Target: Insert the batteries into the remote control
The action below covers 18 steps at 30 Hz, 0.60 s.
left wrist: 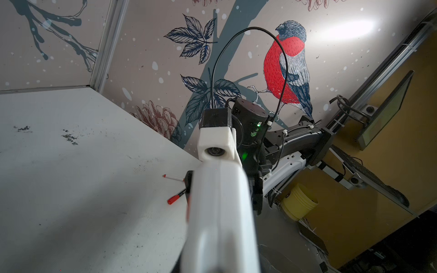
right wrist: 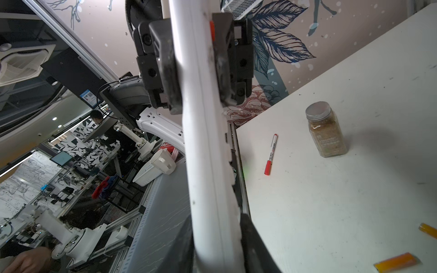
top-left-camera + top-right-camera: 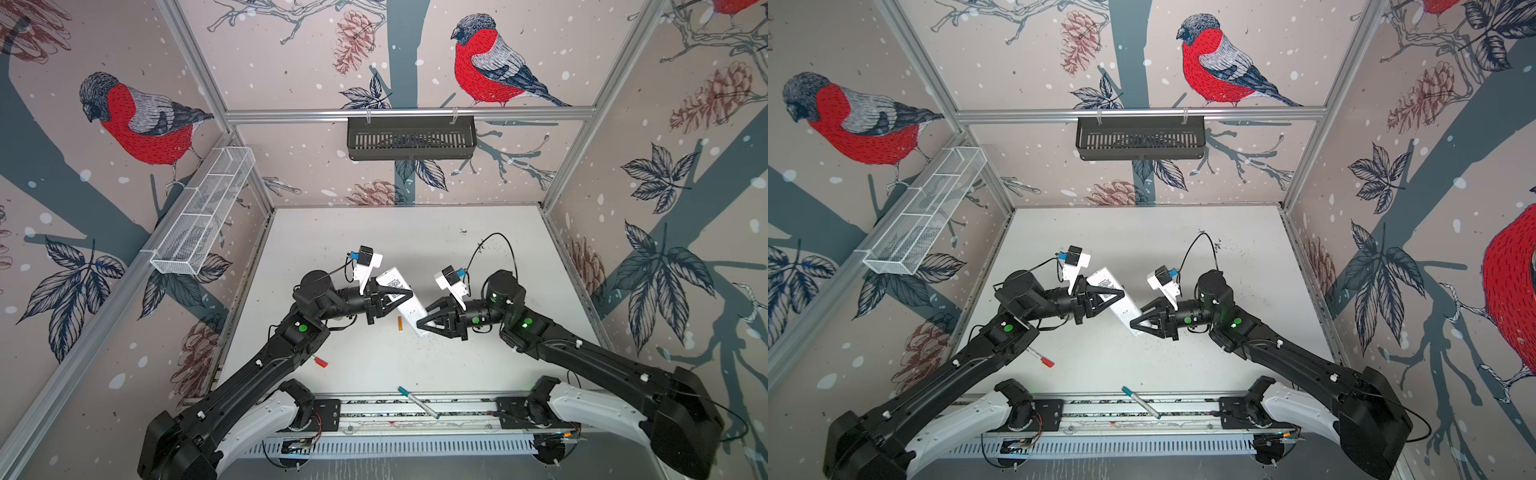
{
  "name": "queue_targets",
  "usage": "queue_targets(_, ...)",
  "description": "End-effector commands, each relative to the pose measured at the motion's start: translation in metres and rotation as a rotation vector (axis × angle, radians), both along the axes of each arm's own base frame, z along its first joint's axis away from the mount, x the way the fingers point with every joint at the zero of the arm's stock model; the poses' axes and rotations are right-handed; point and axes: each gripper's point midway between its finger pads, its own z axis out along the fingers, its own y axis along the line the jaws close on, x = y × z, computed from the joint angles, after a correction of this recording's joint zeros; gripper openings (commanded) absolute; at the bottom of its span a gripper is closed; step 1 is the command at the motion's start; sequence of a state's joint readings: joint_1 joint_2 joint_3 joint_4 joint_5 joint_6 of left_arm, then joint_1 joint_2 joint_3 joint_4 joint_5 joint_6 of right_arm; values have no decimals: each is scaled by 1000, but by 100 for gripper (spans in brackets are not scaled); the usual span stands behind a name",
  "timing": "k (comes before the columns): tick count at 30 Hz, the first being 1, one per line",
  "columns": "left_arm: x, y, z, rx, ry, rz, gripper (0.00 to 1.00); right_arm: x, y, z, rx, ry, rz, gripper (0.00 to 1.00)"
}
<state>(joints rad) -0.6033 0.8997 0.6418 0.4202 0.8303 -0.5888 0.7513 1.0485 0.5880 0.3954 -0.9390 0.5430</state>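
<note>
left gripper (image 3: 405,297) clamped on remote control (image 3: 411,311), right gripper (image 3: 426,325) at its end, grip unclear, battery (image 3: 400,323), marker (image 3: 321,361), jar (image 2: 326,130) nearby

Bullfinch-and-pinecone wallpaper walls (image 3: 291,62), aluminium frame rail (image 3: 291,113), black slotted basket (image 3: 411,137), white wire basket (image 3: 203,212), scuffed white tabletop (image 3: 374,232)

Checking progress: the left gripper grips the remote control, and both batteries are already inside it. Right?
Not the batteries: the right wrist view shows one battery and the other battery lying on the table. The left gripper does grip the remote control.
</note>
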Motion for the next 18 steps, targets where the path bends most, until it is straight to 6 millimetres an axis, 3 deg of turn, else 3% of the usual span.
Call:
queue_targets(1, 5, 2, 2, 0, -48, 39, 0, 15, -4, -12, -44, 15, -95, 37)
queue_targets(3, 9, 3, -1, 0, -41, 62, 0, 19, -6, -16, -53, 16, -116, 42)
queue_targets(5, 17, 4, -4, 1, -37, 104, 0, 23, -10, -19, -64, 21, -145, 53)
queue_targets(10, 50, 8, -28, 19, 19, 265, 0, 60, -29, -40, -174, 31, -386, 94)
queue_targets(13, 66, 8, -47, 29, 60, 329, 0, 85, -47, -58, -264, 45, -563, 97)
queue_targets(18, 81, 2, -74, 28, 93, 386, 0, 107, -72, -81, -340, 113, -769, 100)
